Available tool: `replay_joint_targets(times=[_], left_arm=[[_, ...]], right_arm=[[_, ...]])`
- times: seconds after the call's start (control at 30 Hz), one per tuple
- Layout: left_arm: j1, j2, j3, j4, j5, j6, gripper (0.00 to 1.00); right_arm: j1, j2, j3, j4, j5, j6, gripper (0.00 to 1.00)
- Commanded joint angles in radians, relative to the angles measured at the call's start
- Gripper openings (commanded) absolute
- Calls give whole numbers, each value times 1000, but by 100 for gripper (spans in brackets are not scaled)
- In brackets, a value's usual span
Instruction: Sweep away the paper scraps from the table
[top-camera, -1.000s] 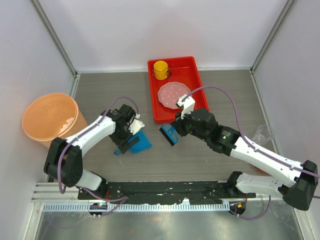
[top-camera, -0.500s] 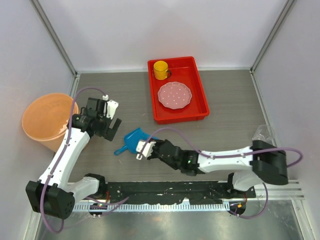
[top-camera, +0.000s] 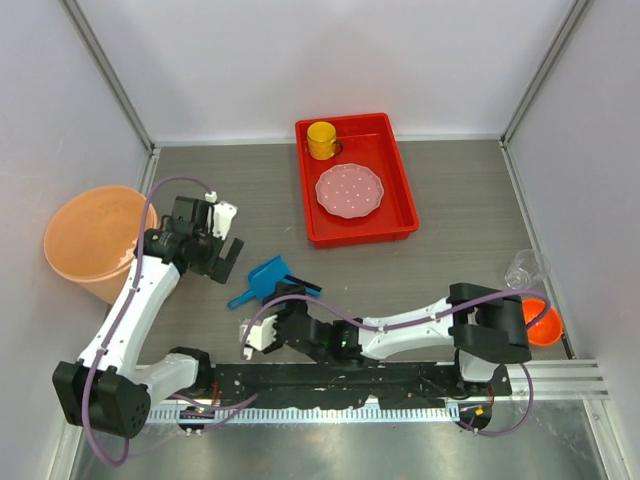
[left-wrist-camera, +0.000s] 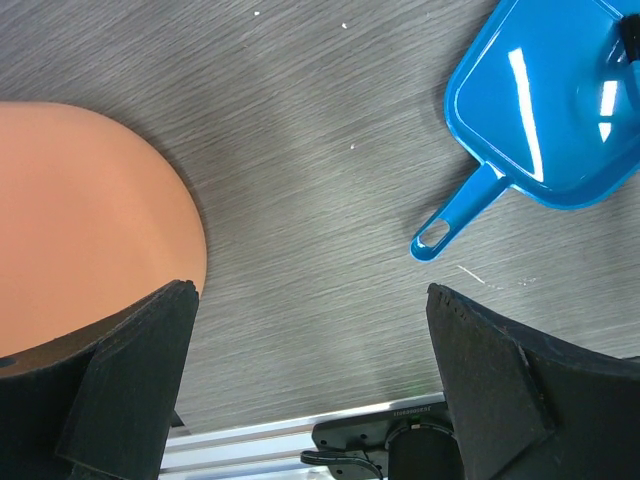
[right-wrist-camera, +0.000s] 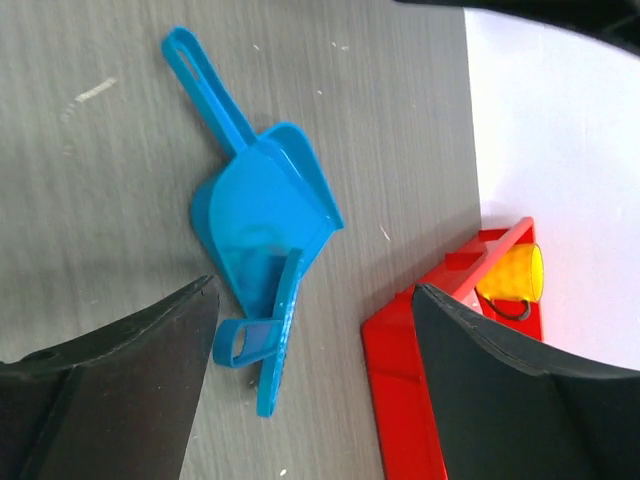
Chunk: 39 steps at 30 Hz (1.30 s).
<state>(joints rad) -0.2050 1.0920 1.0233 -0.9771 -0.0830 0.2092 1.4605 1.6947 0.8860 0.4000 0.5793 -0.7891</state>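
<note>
Top view: the left gripper (top-camera: 222, 258) hangs over the left part of the table (top-camera: 450, 230), just right of the orange bucket (top-camera: 85, 225). Its wrist view shows the fingers (left-wrist-camera: 130, 390) set wide apart, gripping nothing. The right gripper (right-wrist-camera: 312, 295) sits low at the bottom centre of the top view, near the rail, with its fingers likewise spread and empty. Between the two grippers a blue dustpan (top-camera: 268, 279) lies flat on the table, handle pointing to the lower left. A blue brush (right-wrist-camera: 283, 330) rests against its open mouth. The table fills the centre of the frame. Tiny white flecks (left-wrist-camera: 352, 147) lie on it near the dustpan handle; whether they are paper scraps cannot be told. At upper centre a red tray (top-camera: 304, 190) holds a yellow cup (top-camera: 321, 139) and a pink dotted plate (top-camera: 349, 190).
</note>
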Motion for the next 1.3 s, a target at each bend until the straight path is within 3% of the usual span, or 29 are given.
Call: replay_joint_targets(times=[0.0,0.2,0.27,0.37,0.5,0.53,0.57,0.67,0.73,0.83,0.97,1.13,1.27], left_arm=[[4,3,4,23,23,1,100],[6,20,11,26,32,2,100],[4,26,11,28,32,4,100],[4,28,12,28,43,9,100],[4,34,9,55,48,16,100],[4,34,5,72,43,16,100],[4,31,-3,92,39,15,100],[6,20,-54,216,12,12,100],[6,16,-104,340,-11,1,100],[6,19,-182,538,-41,-43,100],[6,32,-293,829,-78,-111,100],[6,49,-423,1132,-74,-160,100],[7,86,-586,1514,-96,-204,100]], right_arm=[[53,-124,96,-206,-45,141,84],[78,-335,178,-472,-395,304,85],[78,-403,183,-504,-455,330,85],[45,-464,182,-512,-391,416,86],[-298,-542,174,-587,-433,703,86],[-481,-556,162,-595,-427,753,86],[-552,-572,128,-601,-400,834,86],[-777,-621,70,-619,-225,922,86],[-979,-638,44,-638,-300,961,86],[-1146,-635,-1,-647,-401,1045,86],[-1374,-667,-112,-552,-368,1145,86],[-1427,-711,-246,-367,-168,1154,86],[-1425,-721,-378,-202,-121,1113,86]])
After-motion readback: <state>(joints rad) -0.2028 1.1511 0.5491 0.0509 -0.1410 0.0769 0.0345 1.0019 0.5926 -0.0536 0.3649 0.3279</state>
